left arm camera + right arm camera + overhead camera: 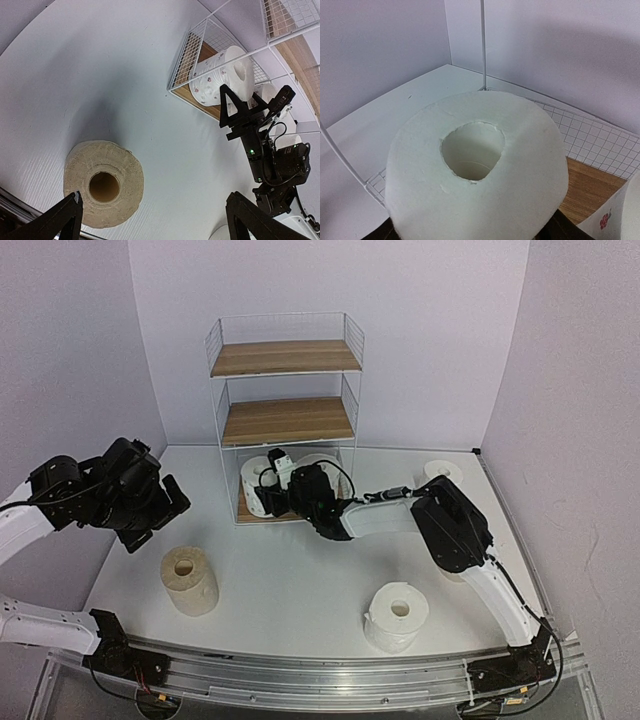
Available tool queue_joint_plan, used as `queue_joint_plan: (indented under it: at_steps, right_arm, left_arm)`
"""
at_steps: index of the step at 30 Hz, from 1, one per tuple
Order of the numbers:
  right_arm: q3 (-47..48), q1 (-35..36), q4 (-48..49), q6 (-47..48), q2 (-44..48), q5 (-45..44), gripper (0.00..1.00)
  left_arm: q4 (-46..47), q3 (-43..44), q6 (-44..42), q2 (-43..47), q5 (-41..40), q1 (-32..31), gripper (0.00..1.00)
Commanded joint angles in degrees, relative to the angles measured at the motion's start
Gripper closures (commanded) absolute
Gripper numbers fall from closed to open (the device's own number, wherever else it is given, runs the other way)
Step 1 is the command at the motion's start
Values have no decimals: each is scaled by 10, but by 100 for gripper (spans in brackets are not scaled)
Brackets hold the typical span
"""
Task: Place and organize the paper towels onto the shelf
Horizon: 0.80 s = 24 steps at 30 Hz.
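Reaching into the lowest tier of the shelf point(285, 358), the right gripper point(270, 496) has its jaws on either side of a dotted white roll point(470, 200). That roll fills the right wrist view, hollow core facing the camera. Only dark slivers of the fingers show at its lower edges, so I cannot tell whether they clamp it or stand just clear. The roll sits over the tier's wood-grain board point(590, 190), close to the wire mesh side. Another dotted roll point(215, 75) lies just beside it on the same tier. The shelf's middle and top boards carry nothing. Out on the table point(290, 590), in front of the shelf and off its left corner in the top view, a tan roll point(125, 175) stands on end with its core upward. The left gripper point(155, 197) hangs above the table near it, jaws spread wide and holding nothing. In front of the shelf toward its right side stands a white roll point(385, 632), well apart from it. Another white roll point(440, 472) stands on the table near the shelf's right side.
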<state>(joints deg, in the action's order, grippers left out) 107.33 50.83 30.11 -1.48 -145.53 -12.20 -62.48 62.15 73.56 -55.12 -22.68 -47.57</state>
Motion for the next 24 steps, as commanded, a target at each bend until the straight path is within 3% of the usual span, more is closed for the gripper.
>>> queue_joint_plan:
  at_steps: [1,8,17,24]
  right_arm:
    - [-10,3,44,6,19,-5,24]
    - [-64,4,71,1,59,4,8]
    - [-151,14,73,-3,128,73,3]
    - [-277,23,41,-53,256,77,3]
  left_arm:
    - [9,1,4,5,-4,1,0]
    - [14,1,0,3,3,1,0]
    - [25,-4,-3,0,14,1,0]
    - [70,-17,-25,-6,37,1,0]
